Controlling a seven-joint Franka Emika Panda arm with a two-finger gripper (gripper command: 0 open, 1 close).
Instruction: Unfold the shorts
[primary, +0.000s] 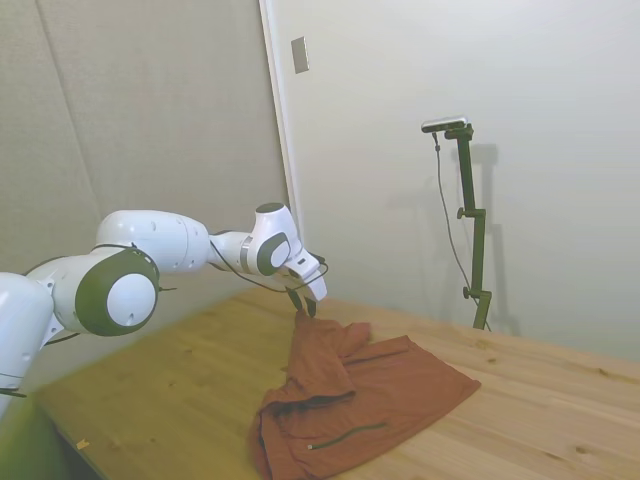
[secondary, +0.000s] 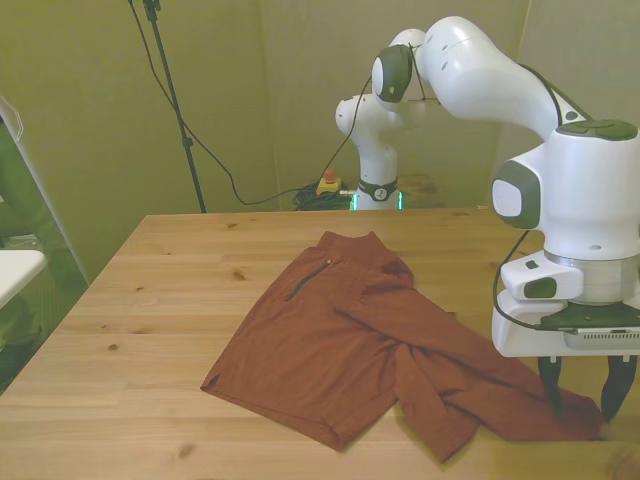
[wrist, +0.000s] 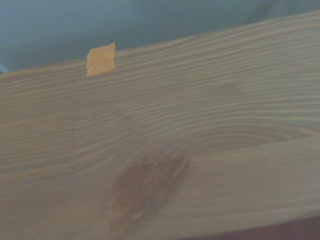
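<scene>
A: Hovering just above the pulled-out leg, the hand (secondary: 581, 392) has its fingers spread and grips nothing.

B: And the shorts (secondary: 350, 345)?

A: Flat on the worktop (secondary: 150, 300), one leg stretched toward the front view's right, probably so it lies apart from the other; creases remain.

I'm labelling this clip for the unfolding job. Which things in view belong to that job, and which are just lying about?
Part of the job:
- the shorts, spread on the table, one leg stretched toward the front view's right
- the gripper, open over that leg's end

Just lying about:
- the wooden table
- a small orange tape scrap near the table's edge
</scene>
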